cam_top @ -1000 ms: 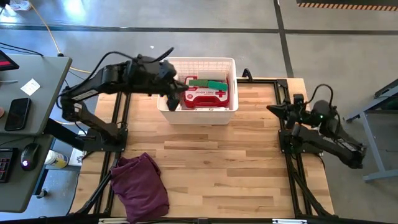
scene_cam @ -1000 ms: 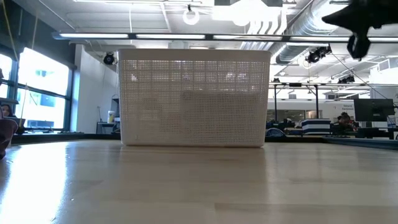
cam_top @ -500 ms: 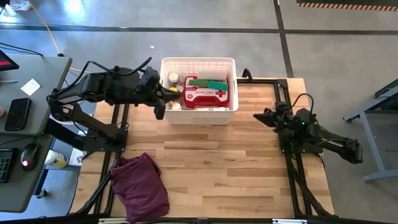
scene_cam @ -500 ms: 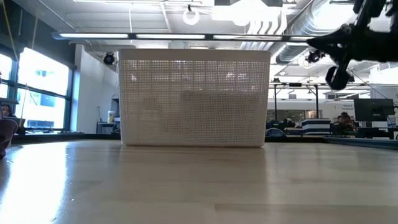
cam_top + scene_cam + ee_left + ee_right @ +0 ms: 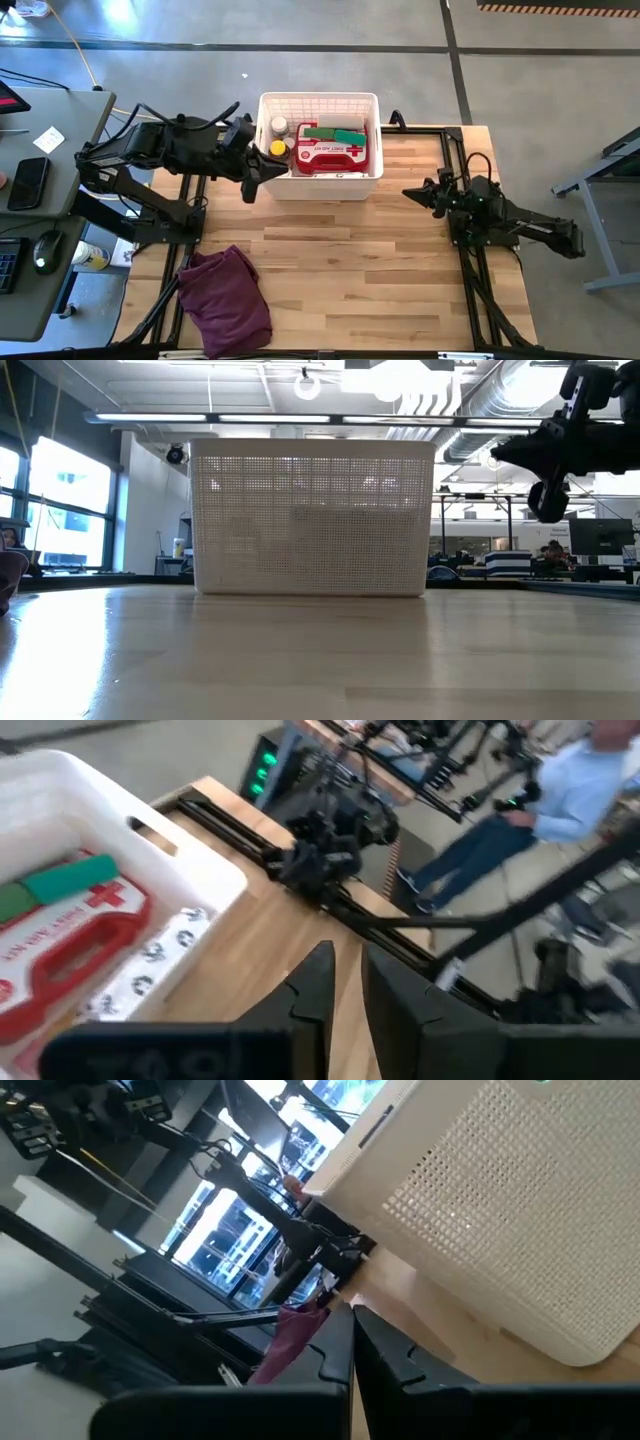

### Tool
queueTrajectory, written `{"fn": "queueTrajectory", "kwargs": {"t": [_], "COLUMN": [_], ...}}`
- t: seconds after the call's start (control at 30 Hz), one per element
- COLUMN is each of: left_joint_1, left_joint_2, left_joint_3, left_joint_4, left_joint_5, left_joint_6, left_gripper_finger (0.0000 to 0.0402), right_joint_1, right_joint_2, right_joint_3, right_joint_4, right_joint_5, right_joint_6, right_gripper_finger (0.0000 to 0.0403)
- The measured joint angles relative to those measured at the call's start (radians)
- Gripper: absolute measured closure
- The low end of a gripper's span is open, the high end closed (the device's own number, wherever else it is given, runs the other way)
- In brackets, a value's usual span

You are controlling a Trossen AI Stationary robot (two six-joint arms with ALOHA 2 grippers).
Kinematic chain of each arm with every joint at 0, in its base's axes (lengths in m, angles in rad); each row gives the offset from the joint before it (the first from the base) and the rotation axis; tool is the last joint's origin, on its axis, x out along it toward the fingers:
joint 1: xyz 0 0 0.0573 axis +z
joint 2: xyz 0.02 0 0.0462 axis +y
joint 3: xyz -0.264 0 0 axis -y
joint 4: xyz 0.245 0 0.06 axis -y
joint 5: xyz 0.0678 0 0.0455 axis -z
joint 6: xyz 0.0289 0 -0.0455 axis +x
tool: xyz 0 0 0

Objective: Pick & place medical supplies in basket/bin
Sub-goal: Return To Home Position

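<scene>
The white basket [image 5: 320, 186] stands at the table's far middle. In it lie a red first-aid case [image 5: 335, 156], a green item [image 5: 335, 133], a white bottle [image 5: 279, 127], a yellow-capped bottle [image 5: 277, 149] and a white patterned pack [image 5: 150, 960]. My left gripper [image 5: 250, 190] hangs in the air just outside the basket's near left corner. Its fingers [image 5: 315, 985] stand a narrow gap apart with nothing between them. My right gripper [image 5: 408, 191] is shut and empty. It is raised over the table's right part and points level toward the basket [image 5: 480, 1200].
A dark purple cloth [image 5: 225, 298] lies bunched at the table's near left corner. Bare wood stretches between the basket and the near edge. A desk with a phone and a mouse [image 5: 40, 262] stands left of the table. A person in a blue shirt [image 5: 560, 810] is beyond the table's right side.
My left gripper has drawn back from over the basket's left part, toward the table's left and near side, and now hangs outside the basket, rolled a little. My right gripper has sunk and moved toward the table's middle.
</scene>
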State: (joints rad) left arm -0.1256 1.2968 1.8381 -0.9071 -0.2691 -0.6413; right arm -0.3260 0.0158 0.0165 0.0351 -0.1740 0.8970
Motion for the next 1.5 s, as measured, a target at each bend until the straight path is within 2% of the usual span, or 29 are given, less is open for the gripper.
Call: {"fn": "queueTrajectory", "kwargs": {"t": [0.07, 0.23, 0.33, 0.43, 0.6, 0.77, 0.87, 1.13, 1.27, 1.37, 1.5], "left_joint_1": [0.000, 0.000, -0.014, -0.076, -0.190, -0.253, -0.273, -0.274, -0.274, -0.274, -0.274], "left_joint_2": [-0.007, -0.011, -0.020, -0.065, -0.178, -0.302, -0.353, -0.531, -0.665, -0.780, -0.954], "left_joint_3": [0.000, -0.005, -0.040, -0.114, -0.342, -0.590, -0.707, -1.001, -1.161, -1.273, -1.396], "left_joint_4": [-0.001, -0.026, -0.022, 0.007, 0.183, 0.450, 0.515, 0.673, 0.758, 0.757, 0.791], "left_joint_5": [0.029, 0.020, -0.066, -0.164, -0.269, -0.293, -0.307, -0.310, -0.331, -0.352, -0.363], "left_joint_6": [0.007, 0.058, 0.065, 0.060, 0.008, -0.027, -0.049, -0.045, -0.044, -0.045, -0.010], "left_gripper_finger": [0.0316, 0.0331, 0.0344, 0.0361, 0.0376, 0.0356, 0.0351, 0.0379, 0.0366, 0.0347, 0.0366], "right_joint_1": [0.000, 0.000, 0.000, 0.000, 0.000, 0.000, 0.000, 0.000, 0.000, 0.000, 0.000], "right_joint_2": [0.005, 0.006, 0.006, 0.006, 0.005, 0.005, 0.005, 0.005, 0.005, 0.005, 0.005], "right_joint_3": [0.000, 0.000, -0.001, -0.002, -0.002, -0.002, -0.002, -0.002, -0.002, -0.002, -0.002], "right_joint_4": [0.000, 0.001, 0.012, 0.021, 0.023, 0.026, 0.027, 0.028, 0.028, 0.028, 0.028], "right_joint_5": [0.003, -0.003, 0.001, 0.008, -0.015, -0.051, -0.064, -0.062, -0.062, -0.062, -0.061], "right_joint_6": [-0.007, 0.040, 0.043, 0.046, 0.045, 0.041, 0.003, -0.135, -0.176, -0.196, -0.199], "right_gripper_finger": [0.0402, 0.0402, 0.0402, 0.0402, 0.0402, 0.0402, 0.0402, 0.0402, 0.0402, 0.0402, 0.0402]}}
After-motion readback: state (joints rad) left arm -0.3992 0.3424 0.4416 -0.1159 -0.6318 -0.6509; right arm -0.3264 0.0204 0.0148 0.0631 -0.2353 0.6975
